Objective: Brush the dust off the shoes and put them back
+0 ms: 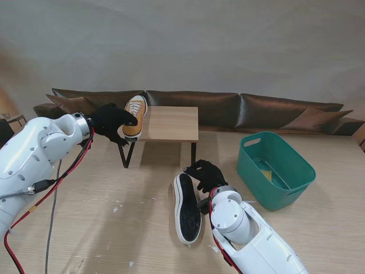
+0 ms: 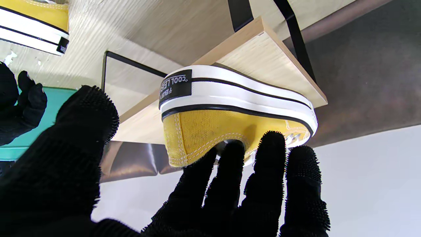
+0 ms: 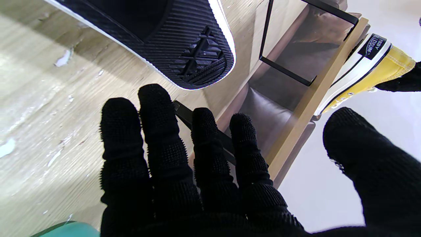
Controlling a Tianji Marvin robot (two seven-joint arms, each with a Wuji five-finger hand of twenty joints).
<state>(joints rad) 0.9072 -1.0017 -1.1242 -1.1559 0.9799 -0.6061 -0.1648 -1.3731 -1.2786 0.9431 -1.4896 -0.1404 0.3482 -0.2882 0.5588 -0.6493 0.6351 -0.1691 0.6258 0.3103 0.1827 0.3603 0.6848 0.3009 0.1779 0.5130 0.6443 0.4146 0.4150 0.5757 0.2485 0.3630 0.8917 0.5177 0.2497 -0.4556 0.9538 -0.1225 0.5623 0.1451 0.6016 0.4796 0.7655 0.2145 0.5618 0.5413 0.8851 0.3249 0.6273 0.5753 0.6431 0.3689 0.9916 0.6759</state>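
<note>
Sole-up shoe [image 1: 187, 208], upper partly hidden.

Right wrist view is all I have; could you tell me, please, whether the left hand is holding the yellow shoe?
Observer: The left wrist view shows the left hand's fingertips at the yellow shoe's collar, thumb apart; I cannot confirm a hold.
Operator: Thank you. How does the shoe by my fingers lie?
Observer: In the stand's view, the second shoe lies sole up beside the right hand.
Operator: Anything to my right?
Observer: A teal basin stands there.
</note>
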